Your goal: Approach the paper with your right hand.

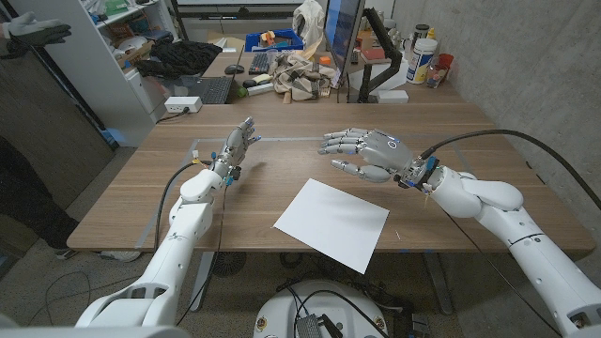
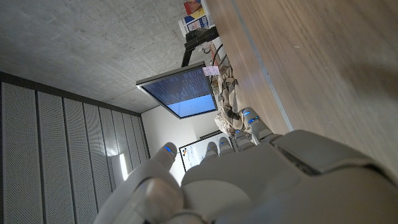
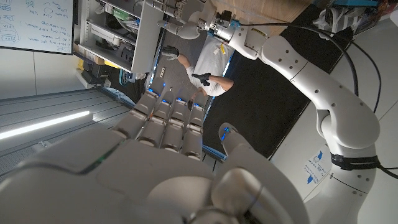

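Note:
A white sheet of paper [image 1: 332, 222] lies on the wooden table [image 1: 451, 131] near its front edge, turned at an angle. My right hand [image 1: 364, 154] hovers behind the sheet's far corner, fingers spread and pointing to picture left, holding nothing. My left hand [image 1: 236, 147] stands on the left side of the table, fingers reaching away from me, holding nothing, well apart from the paper. The right wrist view looks past my right hand [image 3: 168, 168] at my left arm [image 3: 311, 68]. In the left wrist view my left hand [image 2: 249, 180] shows beside bare table [image 2: 323, 68].
Clutter lines the table's far edge: a keyboard [image 1: 211, 91], a white box [image 1: 182, 104], a monitor [image 1: 341, 28] on a black stand, cloth and bottles [image 1: 422, 58]. A person [image 1: 23, 141] stands at the picture's left. A black cable [image 1: 498, 136] arcs over my right arm.

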Robot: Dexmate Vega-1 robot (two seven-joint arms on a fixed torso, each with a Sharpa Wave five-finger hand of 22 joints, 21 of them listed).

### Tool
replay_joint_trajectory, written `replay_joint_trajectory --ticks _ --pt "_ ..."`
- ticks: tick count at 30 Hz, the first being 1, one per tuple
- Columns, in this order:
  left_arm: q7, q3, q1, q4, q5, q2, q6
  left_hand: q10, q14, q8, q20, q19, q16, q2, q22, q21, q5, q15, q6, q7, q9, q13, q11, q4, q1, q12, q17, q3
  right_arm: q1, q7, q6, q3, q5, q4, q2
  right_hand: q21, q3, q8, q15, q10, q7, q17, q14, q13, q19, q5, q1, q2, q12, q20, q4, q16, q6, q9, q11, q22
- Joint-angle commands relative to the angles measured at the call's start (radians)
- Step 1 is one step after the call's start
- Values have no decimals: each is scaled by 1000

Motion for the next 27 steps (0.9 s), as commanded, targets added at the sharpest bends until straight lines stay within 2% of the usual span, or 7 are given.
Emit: replay_joint_trajectory --ticks 1,16,27 --pt "-1 0 1 3 1 -2 -2 -20 -82 5 -68 -118 3 71 5 -3 4 -57 -48 -6 6 2 -7 -2 -6 2 2 5 2 -54 -58 -60 -35 -24 -69 -2 9 -1 -49 1 -3 0 9 1 -9 4 15 1 0 -42 -7 -1 8 4 -1 3" --pt "9 3 12 -9 6 -4 5 -20 -81 5 -67 -118 3 75 5 -5 4 -55 -47 -5 6 2 -7 -1 -7 2 2 7 -7 -100 -143 -104 -83 -70 -145 -5 25 0 -52 4 -6 -1 11 1 -8 2 34 10 -3 -43 -24 -1 14 4 -9 3" --pt "14 6 20 -18 9 -5 8 -22 -82 5 -66 -118 3 77 6 -7 4 -55 -48 -4 6 2 -6 -1 -6 1 2 9 -1 -79 -165 -137 -45 -68 -176 -7 33 -1 -53 4 -7 -1 11 1 -9 -1 41 12 -5 -44 -31 -2 17 4 -11 4"
